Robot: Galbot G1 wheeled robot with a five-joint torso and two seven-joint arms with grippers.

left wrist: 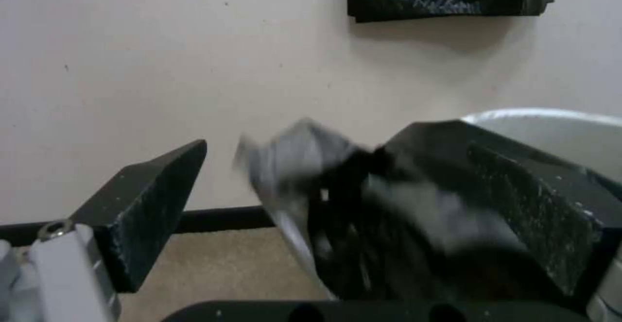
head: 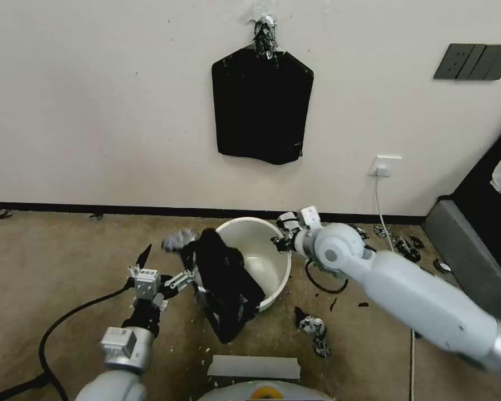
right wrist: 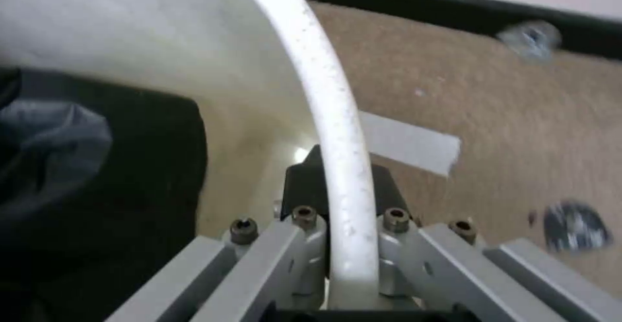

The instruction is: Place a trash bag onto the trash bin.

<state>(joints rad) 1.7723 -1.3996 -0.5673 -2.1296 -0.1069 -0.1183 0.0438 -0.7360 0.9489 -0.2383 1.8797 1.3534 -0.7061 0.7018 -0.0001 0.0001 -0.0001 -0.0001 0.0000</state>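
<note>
The cream-white trash bin (head: 261,262) stands on the carpet near the wall. The crinkled black trash bag (head: 224,289) drapes over its near-left rim and hangs down the outer wall to the floor. My left gripper (head: 170,263) is beside that rim, open, its black fingers (left wrist: 146,210) spread wide. The bag (left wrist: 388,225) bunches between them, against the finger nearer the bin (left wrist: 551,127). My right gripper (head: 279,240) is at the far-right rim, shut on it. The rim (right wrist: 327,98) runs between the right gripper's (right wrist: 343,171) dark pads, and the bag (right wrist: 97,176) shows inside the bin.
A flat black bag pack (head: 261,106) hangs on the wall above the bin. Torn black scraps (head: 315,329) lie on the carpet beside the bin, and more scraps (head: 406,246) lie farther right. A white strip (head: 254,366) lies in front. A grey cushioned edge (head: 468,262) stands at the right.
</note>
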